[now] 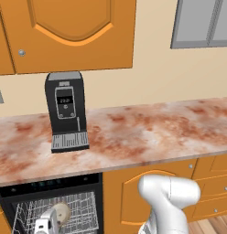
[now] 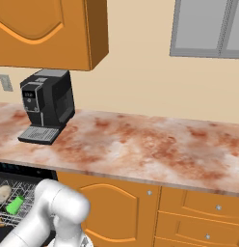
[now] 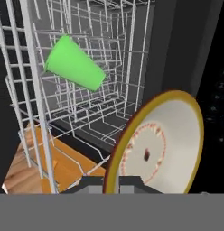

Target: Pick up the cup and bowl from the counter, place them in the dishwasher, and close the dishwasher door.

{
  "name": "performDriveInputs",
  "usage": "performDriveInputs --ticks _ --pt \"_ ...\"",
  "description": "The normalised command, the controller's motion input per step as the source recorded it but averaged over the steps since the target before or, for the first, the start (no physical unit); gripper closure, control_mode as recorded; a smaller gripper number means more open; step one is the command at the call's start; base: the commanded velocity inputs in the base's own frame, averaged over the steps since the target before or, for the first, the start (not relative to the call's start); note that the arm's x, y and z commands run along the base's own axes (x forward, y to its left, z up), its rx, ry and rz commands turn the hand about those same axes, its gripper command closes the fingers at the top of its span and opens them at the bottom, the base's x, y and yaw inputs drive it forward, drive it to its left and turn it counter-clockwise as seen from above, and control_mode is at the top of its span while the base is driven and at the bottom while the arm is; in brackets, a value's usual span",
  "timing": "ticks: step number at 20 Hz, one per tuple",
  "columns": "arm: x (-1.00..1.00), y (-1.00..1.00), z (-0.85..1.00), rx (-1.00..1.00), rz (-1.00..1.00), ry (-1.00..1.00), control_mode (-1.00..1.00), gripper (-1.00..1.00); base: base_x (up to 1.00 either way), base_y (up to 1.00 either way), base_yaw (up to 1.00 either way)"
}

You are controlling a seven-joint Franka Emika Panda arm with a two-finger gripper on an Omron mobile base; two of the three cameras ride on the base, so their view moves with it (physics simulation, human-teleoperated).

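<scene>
Round glazed bowl [image 3: 154, 149], seemingly pinched.

The left base view looks forward and down from behind the arm, facing the table [image 1: 133, 137] squarely, with the coffee machine [image 1: 66, 109] left of centre and the open dishwasher [image 1: 51, 205] at the lower left. The right base view faces the same table [image 2: 140, 144] from further right, so the coffee machine [image 2: 46, 106] sits at far left and the dishwasher [image 2: 15, 193] at the lower left corner. Both share table, machine, wall and rack. The hand view sits very close inside the wire rack [image 3: 86, 67], looking along the pincer [image 3: 111, 182] past the bowl [image 3: 154, 144] toward the cup [image 3: 73, 63].
</scene>
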Motion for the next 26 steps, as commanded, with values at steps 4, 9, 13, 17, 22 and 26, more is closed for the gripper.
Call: performDriveInputs --ticks 4,9,13,17,22,26 --pt "0.15 -0.08 -0.61 0.01 0.00 0.00 -1.00 1.00 0.00 0.00 0.00" --pt "0.41 0.00 -0.51 0.00 0.00 0.00 -1.00 1.00 0.00 0.00 0.00" --pt "0.47 0.00 -0.35 0.00 0.00 0.00 -1.00 1.00 0.00 0.00 0.00" --pt "0.45 0.00 -0.54 0.00 0.00 0.01 -1.00 1.00 0.00 0.00 0.00" --pt "0.22 0.00 -0.78 0.00 0.00 0.00 -1.00 1.00 0.00 0.00 0.00" --pt "0.25 0.00 -0.68 0.06 0.00 0.02 -1.00 1.00 0.00 0.00 0.00"
